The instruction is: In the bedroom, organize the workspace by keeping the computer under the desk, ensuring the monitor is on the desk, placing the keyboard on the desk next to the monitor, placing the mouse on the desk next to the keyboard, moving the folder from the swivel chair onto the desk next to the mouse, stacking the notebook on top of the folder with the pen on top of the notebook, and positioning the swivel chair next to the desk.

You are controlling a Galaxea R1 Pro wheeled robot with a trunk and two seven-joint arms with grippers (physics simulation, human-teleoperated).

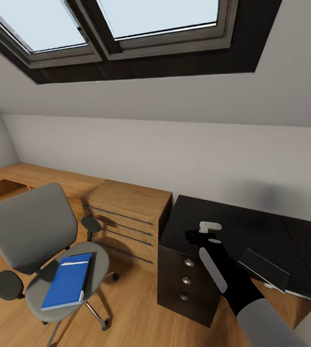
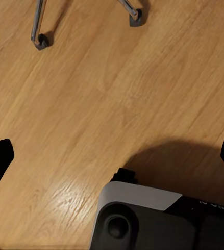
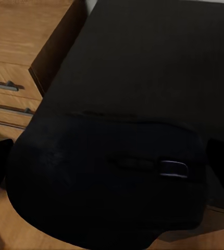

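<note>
The grey swivel chair (image 1: pixel 32 226) stands on the wood floor at the left. The blue folder (image 1: pixel 68 282) lies flat on its seat, with a thin dark strip, perhaps the notebook (image 1: pixel 89 271), along its right side. My right gripper (image 1: pixel 202 237) reaches over the left end of the black desk (image 1: pixel 251 221). In the right wrist view the black mouse (image 3: pixel 107 182) sits between the fingers of my right gripper (image 3: pixel 109 166), which is shut on it just above the desk top (image 3: pixel 159 57). My left gripper (image 2: pixel 112 156) hangs open over bare floor. The monitor is out of view; a pale box, perhaps the computer, shows by the desk at the lower right.
A black three-drawer cabinet (image 1: pixel 186 284) stands under the desk's left end, beside a light wooden drawer chest (image 1: pixel 126 217). A flat dark slab with a pale edge (image 1: pixel 263 269) lies near the desk's front. The chair's metal legs (image 2: pixel 39 31) and my own base (image 2: pixel 143 219) are near the left gripper.
</note>
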